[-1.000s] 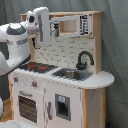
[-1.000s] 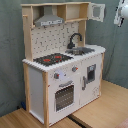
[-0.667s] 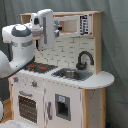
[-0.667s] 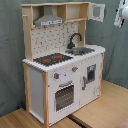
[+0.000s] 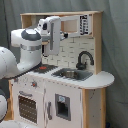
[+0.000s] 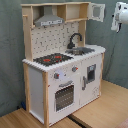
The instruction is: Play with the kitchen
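Grey cloth hangs behind everything in the first exterior view. The kitchen (image 5: pixel 62 75) stands in the middle, white below and light wood above. It has a black faucet (image 5: pixel 84 59) bent over a steel sink (image 5: pixel 70 74). On the first exterior view's left of the sink is a black hob (image 5: pixel 46 67) with a red ring. Below are an oven door (image 5: pixel 28 106) and a small cupboard door (image 5: pixel 62 106). The big white robot arm (image 5: pixel 30 45) comes in from the first exterior view's left. Its top part reaches up in front of the kitchen's top shelf, above the hob. The gripper is hidden here, so I cannot tell if its fingers are apart or together.

Grey cloth is behind the kitchen (image 6: pixel 60 65) in the second exterior view too, and the kitchen stands on a light wooden table (image 6: pixel 107 107). A grey hood (image 6: pixel 48 20) sits over the hob (image 6: pixel 52 59). The faucet (image 6: pixel 75 39) and sink (image 6: pixel 82 50) are on the second exterior view's right of the hob. Two knobs (image 6: pixel 65 72) sit over the oven door (image 6: pixel 64 96). A white bit of the robot arm (image 6: pixel 120 14) shows at the top of the second exterior view's right, well apart from the hob and sink.
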`<state>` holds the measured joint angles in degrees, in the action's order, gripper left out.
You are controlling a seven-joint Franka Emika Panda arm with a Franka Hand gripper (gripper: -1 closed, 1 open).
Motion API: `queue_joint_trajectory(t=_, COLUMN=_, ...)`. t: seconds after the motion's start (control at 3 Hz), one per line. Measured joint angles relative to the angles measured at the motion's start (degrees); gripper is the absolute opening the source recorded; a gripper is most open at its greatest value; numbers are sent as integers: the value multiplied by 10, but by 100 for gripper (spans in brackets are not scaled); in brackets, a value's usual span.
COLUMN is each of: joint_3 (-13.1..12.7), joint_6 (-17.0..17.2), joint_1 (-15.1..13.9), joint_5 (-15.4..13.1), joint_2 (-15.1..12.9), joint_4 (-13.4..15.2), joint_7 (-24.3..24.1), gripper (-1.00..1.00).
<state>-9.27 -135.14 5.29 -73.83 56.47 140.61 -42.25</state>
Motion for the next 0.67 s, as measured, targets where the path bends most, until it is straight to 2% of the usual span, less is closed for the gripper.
queue_joint_trajectory(t=0.33, joint_3=3, joint_6=-25, joint_1=-1, joint_5=0, joint_2=-41, joint_4=-32, joint_7=10, gripper=-100)
queue_joint_trajectory(t=0.67, joint_3=-6, joint_6=-56, joint_1=-1, joint_5=0, joint_2=-80, joint_4=-62, joint_7=10, gripper=-100)
